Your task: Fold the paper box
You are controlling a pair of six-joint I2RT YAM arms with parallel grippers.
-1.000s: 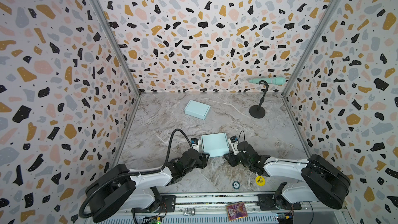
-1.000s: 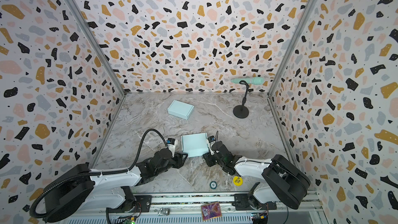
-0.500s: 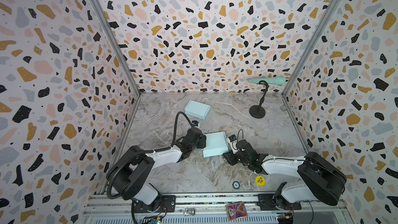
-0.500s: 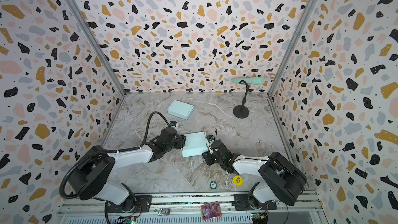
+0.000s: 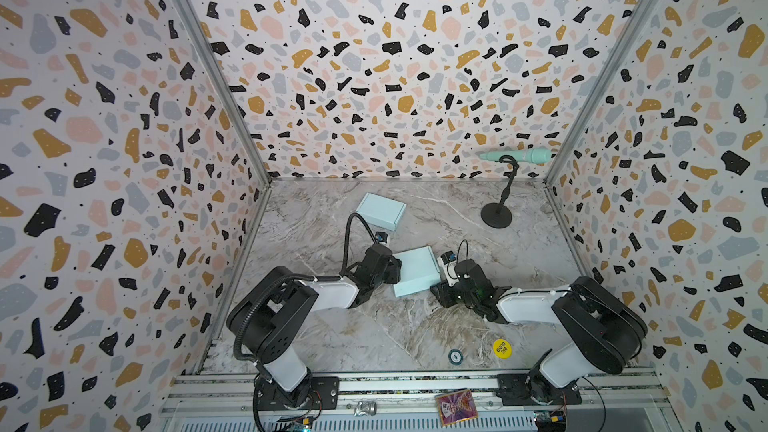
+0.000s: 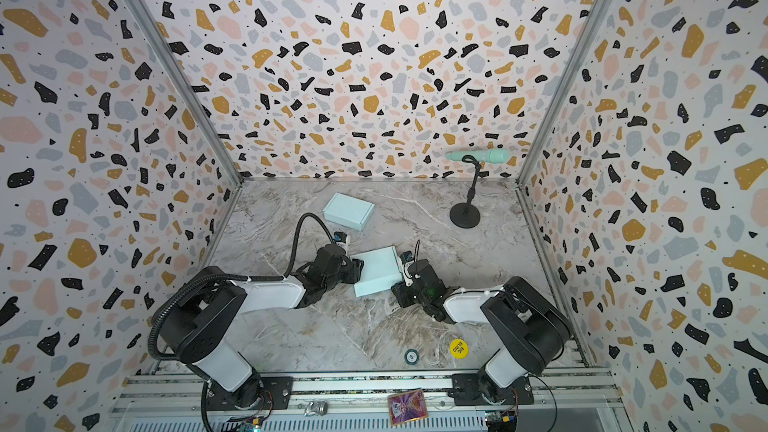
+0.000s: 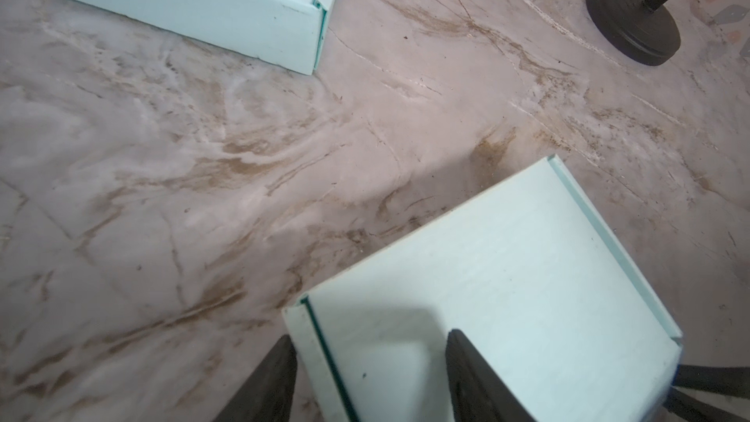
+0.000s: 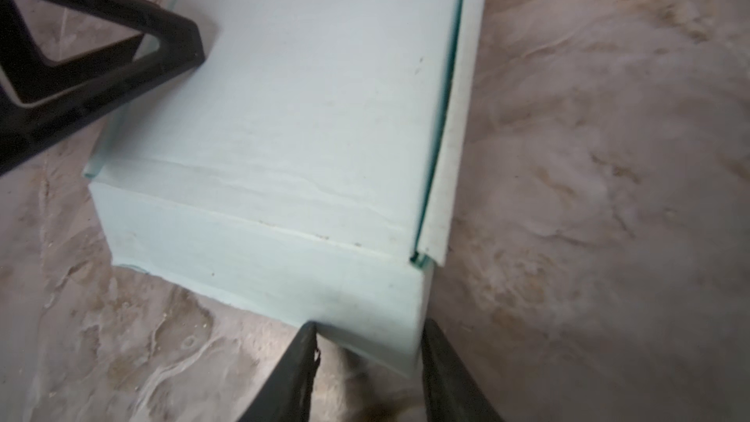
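The box (image 5: 415,270) lies closed on the table (image 5: 374,326), midway between both arms. Left gripper (image 7: 369,359) stands part open astride its edge — one finger on the lid, one beside the wall. Right gripper (image 8: 367,343), half open, stands astride a corner.

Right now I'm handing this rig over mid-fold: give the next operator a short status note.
Left gripper: open, astride a corner of the paper box, one finger on its lid.
Right gripper: jaws apart at the opposite corner; grip unclear.
Position: the box sits mid-table between the grippers; a second closed box lies behind it.
Done: walls up, lid down.
Left: one side strip stands outside the lid with a dark gap. It probably needs seating before release.
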